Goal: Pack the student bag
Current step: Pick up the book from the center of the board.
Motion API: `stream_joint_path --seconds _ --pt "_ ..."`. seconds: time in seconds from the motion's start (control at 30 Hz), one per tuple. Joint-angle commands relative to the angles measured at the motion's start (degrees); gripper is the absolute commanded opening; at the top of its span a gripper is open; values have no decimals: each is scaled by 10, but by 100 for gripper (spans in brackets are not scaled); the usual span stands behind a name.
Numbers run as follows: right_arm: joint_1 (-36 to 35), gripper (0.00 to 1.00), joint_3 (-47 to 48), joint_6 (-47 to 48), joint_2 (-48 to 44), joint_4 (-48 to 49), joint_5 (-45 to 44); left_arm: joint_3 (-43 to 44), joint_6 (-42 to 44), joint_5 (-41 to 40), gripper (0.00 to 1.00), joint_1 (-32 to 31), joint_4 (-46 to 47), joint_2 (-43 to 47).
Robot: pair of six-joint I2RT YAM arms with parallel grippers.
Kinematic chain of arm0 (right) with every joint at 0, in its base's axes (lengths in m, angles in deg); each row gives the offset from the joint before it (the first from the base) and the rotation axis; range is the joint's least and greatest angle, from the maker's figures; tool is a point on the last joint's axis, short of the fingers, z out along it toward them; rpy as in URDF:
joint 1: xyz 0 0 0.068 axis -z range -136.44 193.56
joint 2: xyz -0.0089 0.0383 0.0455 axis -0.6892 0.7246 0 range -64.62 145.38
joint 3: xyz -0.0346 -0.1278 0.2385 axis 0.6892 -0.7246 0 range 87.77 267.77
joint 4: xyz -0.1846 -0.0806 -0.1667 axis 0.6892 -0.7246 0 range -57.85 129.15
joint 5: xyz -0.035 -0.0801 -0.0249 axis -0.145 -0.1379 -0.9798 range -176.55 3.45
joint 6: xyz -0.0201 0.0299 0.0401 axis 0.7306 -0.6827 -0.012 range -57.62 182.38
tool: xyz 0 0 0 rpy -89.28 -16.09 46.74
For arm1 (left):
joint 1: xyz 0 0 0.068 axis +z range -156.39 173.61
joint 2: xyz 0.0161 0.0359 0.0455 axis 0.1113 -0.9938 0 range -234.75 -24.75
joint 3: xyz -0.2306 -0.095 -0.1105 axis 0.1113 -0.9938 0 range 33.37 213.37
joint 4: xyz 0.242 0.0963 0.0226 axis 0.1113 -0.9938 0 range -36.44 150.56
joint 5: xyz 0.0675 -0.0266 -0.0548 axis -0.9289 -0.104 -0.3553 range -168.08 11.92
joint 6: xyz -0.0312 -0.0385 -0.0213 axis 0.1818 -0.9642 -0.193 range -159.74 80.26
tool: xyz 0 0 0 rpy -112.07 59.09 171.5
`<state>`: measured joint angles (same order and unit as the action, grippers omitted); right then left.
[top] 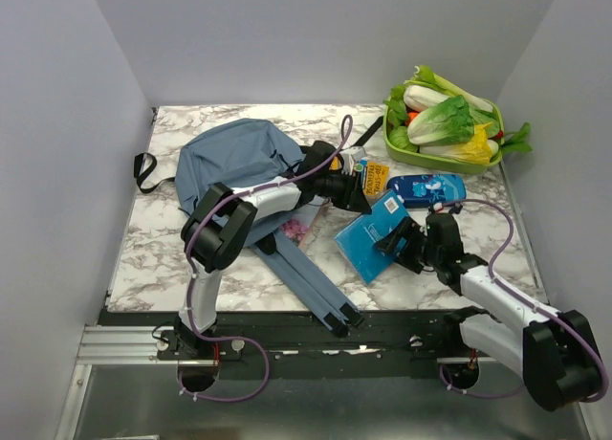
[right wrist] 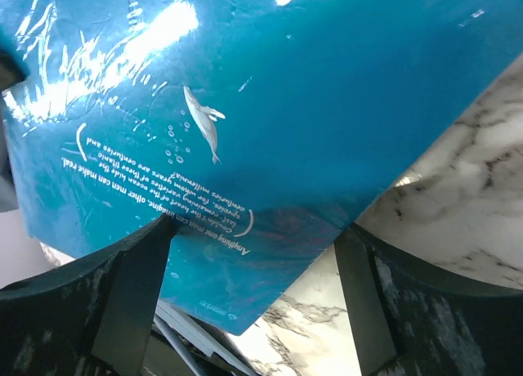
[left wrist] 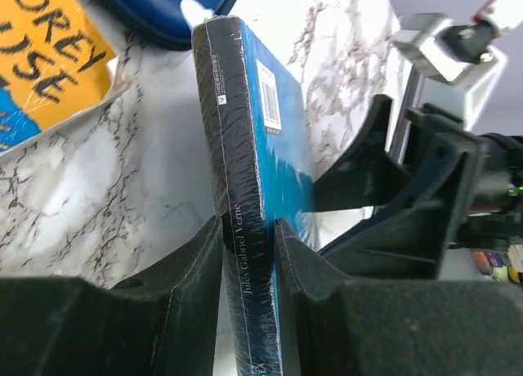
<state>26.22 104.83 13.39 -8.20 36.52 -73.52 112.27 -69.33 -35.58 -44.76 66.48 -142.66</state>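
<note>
Top view: the student bag sits on the back-left part of the table, with its straps trailing toward the near edge. The left gripper reaches across the bag to the blue book just to its right. The right gripper is at the book's near-right side. My guess is it takes both arms because a flat book is a pain to lift off marble. An orange book and a blue pouch crowd the book's far side, and a veg tray sits further back. The left arm lies over the bag, so it's kinda in its own way. I can't tell if the bag is open.

Left wrist: the fingers are clenched on the book's spine edge, and the book stands on edge between the pads. The right gripper's black finger leans on the cover, which looks like a prop.

Right wrist: the fingers are spread wide. The cover lies across them, not pinched as far as I can see.
</note>
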Motion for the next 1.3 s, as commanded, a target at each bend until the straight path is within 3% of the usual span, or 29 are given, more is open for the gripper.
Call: stream_joint_path --seconds 0.0,0.13,0.47,0.83,1.27 --pt "-9 92 48 -1 39 140 34 24 -42 130 11 -40 9 55" --pt "-9 100 54 -14 78 186 58 21 -48 134 10 -34 8 69" --pt "-9 100 17 -70 113 377 99 -17 -93 148 10 -36 52 69" --pt "-9 100 3 -95 114 389 79 -26 -80 150 11 -43 32 67" --pt "-9 100 -14 -119 48 396 62 -15 -72 138 12 -44 12 55"
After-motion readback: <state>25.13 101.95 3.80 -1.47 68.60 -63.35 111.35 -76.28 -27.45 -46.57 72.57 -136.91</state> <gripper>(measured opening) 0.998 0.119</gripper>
